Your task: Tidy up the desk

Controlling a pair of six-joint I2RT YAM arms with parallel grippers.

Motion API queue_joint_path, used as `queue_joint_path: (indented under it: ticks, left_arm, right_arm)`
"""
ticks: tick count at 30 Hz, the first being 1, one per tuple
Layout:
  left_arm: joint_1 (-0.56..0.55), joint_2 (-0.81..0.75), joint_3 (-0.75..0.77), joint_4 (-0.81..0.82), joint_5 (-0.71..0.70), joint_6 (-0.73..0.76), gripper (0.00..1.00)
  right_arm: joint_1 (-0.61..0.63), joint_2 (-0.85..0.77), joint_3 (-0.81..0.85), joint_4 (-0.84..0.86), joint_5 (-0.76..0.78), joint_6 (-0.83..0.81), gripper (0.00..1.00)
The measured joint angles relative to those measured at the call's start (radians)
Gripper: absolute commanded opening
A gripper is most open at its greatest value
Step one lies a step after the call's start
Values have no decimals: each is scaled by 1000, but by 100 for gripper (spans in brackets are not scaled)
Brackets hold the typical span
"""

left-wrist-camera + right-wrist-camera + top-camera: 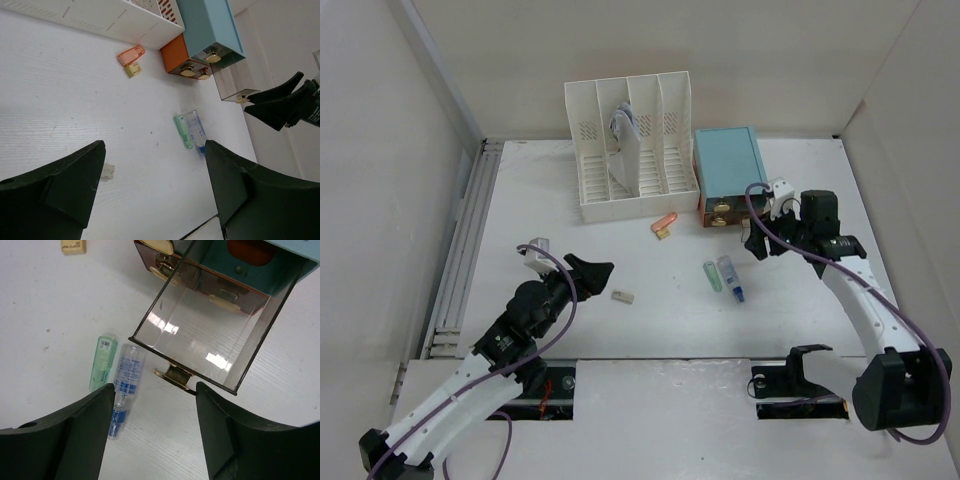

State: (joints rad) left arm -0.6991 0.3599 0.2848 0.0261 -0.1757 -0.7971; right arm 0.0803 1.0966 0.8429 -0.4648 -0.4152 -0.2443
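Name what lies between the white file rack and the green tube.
A small orange item with a small beige block beside it, close to the file rack; then bare desk to the green tube, shown in the top view.

- Top external: high behind the near edge, looking down over the whole desk point(650, 330);
- left wrist: low, facing across it;
- right wrist: close above the clear drawer point(200, 335);
- all share the green tube point(711, 276).

Matte white desk point(680, 320), glossy clear plastic drawer point(210, 330)
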Motion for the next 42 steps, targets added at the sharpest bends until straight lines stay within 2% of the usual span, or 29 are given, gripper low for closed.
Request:
queue_joint_path:
  ticks: [7,12,17,19,23,26,27,28,30,31,33,34,35,38,40,42]
  left_arm:
    - [0,0,0,0,-1,4,77]
    - [0,0,0,0,-1,5,77]
    - [0,0,0,0,-1,8,77]
    - [0,-2,0,0,-3,11,77]
    - [0,-2,0,0,-6,14,77]
    - [0,-2,1,-1,-8,14,77]
    - [0,-2,1,-1,-8,14,77]
    - [0,-3,1,-1,-8,14,77]
    - [0,-7,3,-4,-8,14,77]
    - [0,-11,4,-8,-10,14,76]
    - [0,-29,4,-18,-16,15,72]
    - [0,-42,5,-29,-22,14,62]
    - [0,-56,7,-40,-31,13,55]
    - [0,-103,25,-101,-89,-11,35]
    - [0,-133,43,-150,-143,-37,26]
    - [0,-166,63,-208,-208,-76,26]
  right_arm:
    - [27,-15,2,-13,30,-37,70]
    - [125,-63,2,11,-113,74,74]
    - [87,-79,-2,47,-126,145,74]
    - [82,-84,-2,52,-129,132,72]
    - [87,-66,35,-8,-216,-59,71]
    - [132,56,185,-194,-298,-338,68]
    - [165,111,247,-256,-309,-437,63]
    - [205,167,294,-300,-312,-518,50]
    - [293,261,325,-346,-290,-631,38]
    - [342,297,315,-348,-256,-660,34]
    - [436,348,265,-332,-188,-676,34]
    - [494,370,240,-330,-152,-678,35]
    - [550,392,221,-325,-128,-677,44]
    - [689,461,208,-290,-100,-653,57]
    - [729,494,210,-244,-92,-628,59]
    - [738,523,225,-202,-85,-598,59]
